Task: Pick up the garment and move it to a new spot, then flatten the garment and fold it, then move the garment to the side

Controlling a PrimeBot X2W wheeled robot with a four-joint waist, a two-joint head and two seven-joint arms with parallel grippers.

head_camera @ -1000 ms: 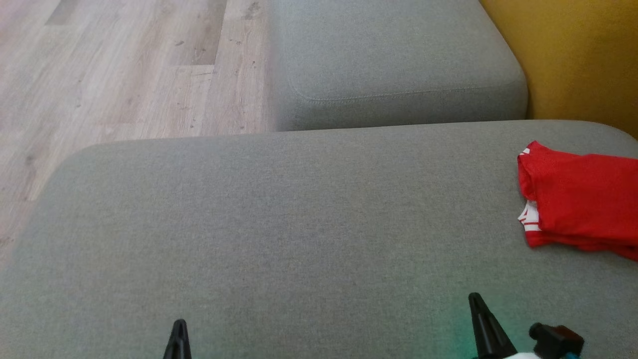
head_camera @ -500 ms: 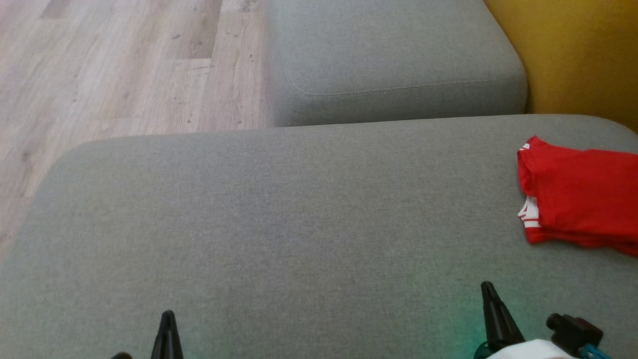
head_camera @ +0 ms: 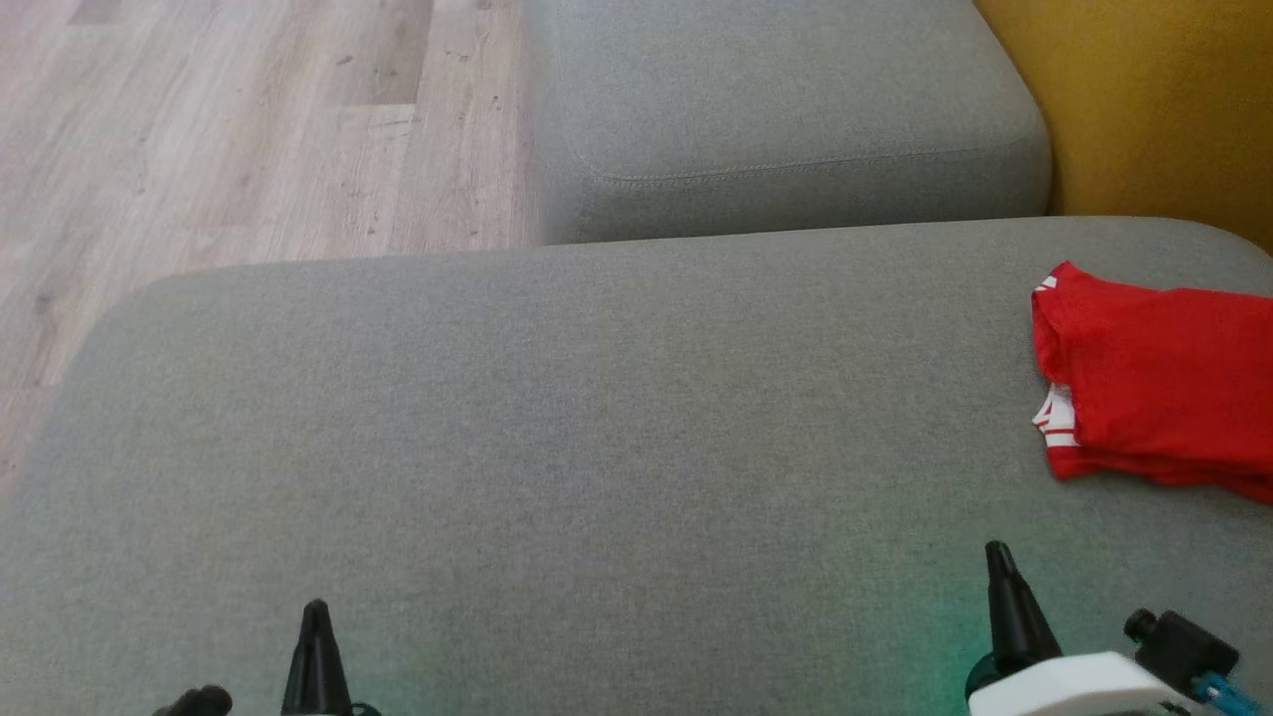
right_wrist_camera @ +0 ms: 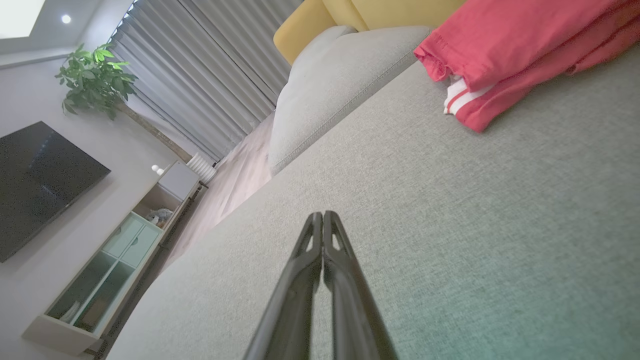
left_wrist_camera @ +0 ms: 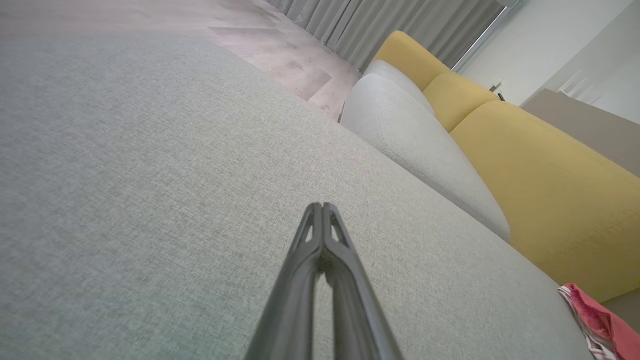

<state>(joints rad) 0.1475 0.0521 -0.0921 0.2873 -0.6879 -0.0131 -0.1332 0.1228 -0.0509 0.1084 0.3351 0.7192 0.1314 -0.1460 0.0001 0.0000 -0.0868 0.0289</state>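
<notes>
**A:** Grey sofa cushion point(head_camera: 557, 418) spreads wide beneath both arms. How do the grippers stand?

**B:** Both are clenched and empty. The left gripper point(head_camera: 316, 609) sits at the lower left of the head view, narrowed to a single dark point. Its own wrist view shows the left gripper point(left_wrist_camera: 322, 206) with its tips pressed together. The right gripper point(head_camera: 998, 553) is at the lower right, and its wrist view shows the right gripper point(right_wrist_camera: 323, 215) sealed the same way. I can't tell whether either one touches the fabric.

**A:** And the garment?

**B:** The garment point(head_camera: 1164, 378) lies folded at the cushion's right end, cut off by the head view's edge. It is up and to the right of the right gripper, apart from it, and well away from the left one.

**A:** What do the wrist views add?

**B:** From the right wrist the garment point(right_wrist_camera: 505, 45) is large. Its red layers are stacked, and white-and-red striped trim pokes out beneath them. That view also takes in a potted plant point(right_wrist_camera: 95, 80), a dark television point(right_wrist_camera: 40, 185) and a low cabinet point(right_wrist_camera: 110, 260). From the left wrist the garment point(left_wrist_camera: 600, 322) is a small corner at the lower right, beneath the yellow backrest point(left_wrist_camera: 550, 190), with grey curtains point(left_wrist_camera: 380, 25) far off.

**A:** And the head view?

**B:** It has wood floor point(head_camera: 249, 129) at the upper left and a second grey cushion point(head_camera: 786, 99) beyond the first.
</notes>
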